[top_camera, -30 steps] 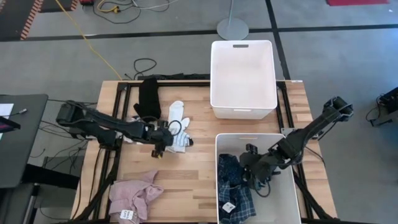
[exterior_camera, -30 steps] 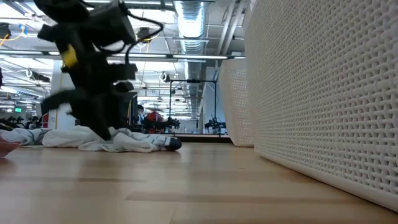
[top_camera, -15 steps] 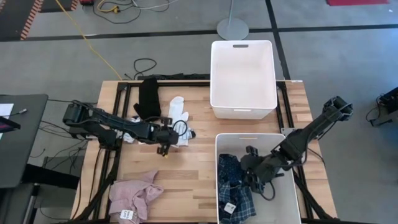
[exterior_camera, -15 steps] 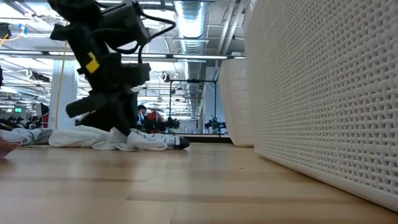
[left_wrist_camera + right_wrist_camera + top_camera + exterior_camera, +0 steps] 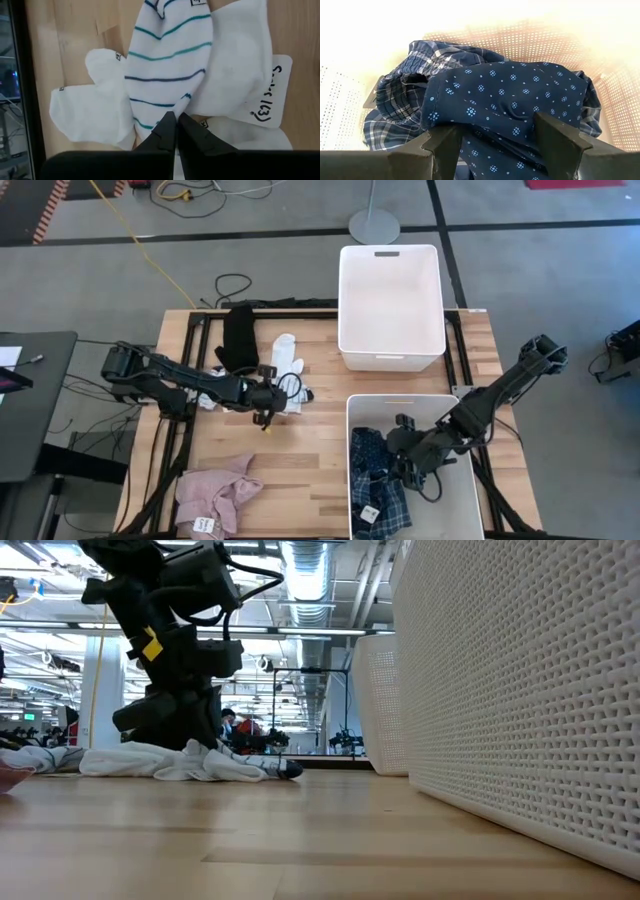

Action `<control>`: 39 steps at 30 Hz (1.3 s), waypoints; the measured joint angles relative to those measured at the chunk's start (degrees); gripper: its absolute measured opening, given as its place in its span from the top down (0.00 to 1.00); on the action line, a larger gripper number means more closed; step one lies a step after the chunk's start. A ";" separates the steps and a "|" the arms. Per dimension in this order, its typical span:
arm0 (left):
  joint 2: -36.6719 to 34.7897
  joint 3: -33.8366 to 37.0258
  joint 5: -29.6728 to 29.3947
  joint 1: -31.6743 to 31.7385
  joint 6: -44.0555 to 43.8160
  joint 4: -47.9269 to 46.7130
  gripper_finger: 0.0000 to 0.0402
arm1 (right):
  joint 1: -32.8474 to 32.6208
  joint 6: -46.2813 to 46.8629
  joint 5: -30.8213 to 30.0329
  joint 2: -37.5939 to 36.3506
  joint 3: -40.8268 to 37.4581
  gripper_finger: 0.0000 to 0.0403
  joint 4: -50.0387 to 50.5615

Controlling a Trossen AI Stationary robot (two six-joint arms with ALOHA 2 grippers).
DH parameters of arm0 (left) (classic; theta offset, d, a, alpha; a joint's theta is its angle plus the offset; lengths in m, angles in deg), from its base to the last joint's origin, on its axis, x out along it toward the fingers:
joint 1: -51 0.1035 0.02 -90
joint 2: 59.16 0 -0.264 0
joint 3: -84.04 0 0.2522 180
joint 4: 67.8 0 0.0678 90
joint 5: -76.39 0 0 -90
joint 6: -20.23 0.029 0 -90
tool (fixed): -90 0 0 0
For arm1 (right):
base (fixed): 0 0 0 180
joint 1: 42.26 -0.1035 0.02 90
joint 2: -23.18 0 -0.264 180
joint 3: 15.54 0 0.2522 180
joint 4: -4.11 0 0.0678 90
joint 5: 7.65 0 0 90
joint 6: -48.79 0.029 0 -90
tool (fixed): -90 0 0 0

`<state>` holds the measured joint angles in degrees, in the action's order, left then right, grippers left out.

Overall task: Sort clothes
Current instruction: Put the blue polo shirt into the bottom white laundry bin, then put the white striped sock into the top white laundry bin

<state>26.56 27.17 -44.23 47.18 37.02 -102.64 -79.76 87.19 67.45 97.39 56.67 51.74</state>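
Observation:
A white sock with teal and navy stripes [image 5: 165,60] lies among plain white socks [image 5: 95,107] on the table's left half, right of a black piece [image 5: 238,340]. My left gripper [image 5: 175,125] is shut on the striped sock; the high view shows it at the pile's near edge [image 5: 270,404]. A pink piece [image 5: 215,495] lies at the near left. Over the near bin [image 5: 455,510] my right gripper [image 5: 500,145] hangs open above a navy dotted piece [image 5: 510,100]. That piece lies on a blue plaid shirt [image 5: 402,100]. My left gripper pinches a small raised fold at the striped sock's edge [image 5: 179,106] between its two fingertips. The fingers slant down from the table's left side. The sock lies flat on the table and on the white socks beside it.
An empty white bin [image 5: 390,305] stands at the far right of the table. A paper tag [image 5: 270,95] lies by the socks. Bare wood [image 5: 300,460] stretches between the socks, the pink piece and the near bin.
My left gripper has moved a little toward the table's far side and stayed over the sock pile. The socks have been nudged a little toward the right. My right gripper has kept still over the bin.

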 joint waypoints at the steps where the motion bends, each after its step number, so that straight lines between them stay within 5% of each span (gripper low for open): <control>1: 0.00 0.00 -0.20 0.00 -0.14 0.00 0.99 | 0.00 0.05 0.00 0.00 0.00 0.37 -0.01; 26: 0.00 -15.01 -4.74 -6.15 5.53 -2.82 1.00 | -0.85 -2.96 -0.18 -8.73 -0.02 0.37 1.38; 39: 0.00 -21.69 -8.54 -8.78 7.74 -6.52 1.00 | -2.57 12.85 -0.01 -13.33 -0.02 0.37 17.40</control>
<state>26.56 5.48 -52.77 38.40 44.76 -109.16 -82.33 100.03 67.44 84.07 56.65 69.14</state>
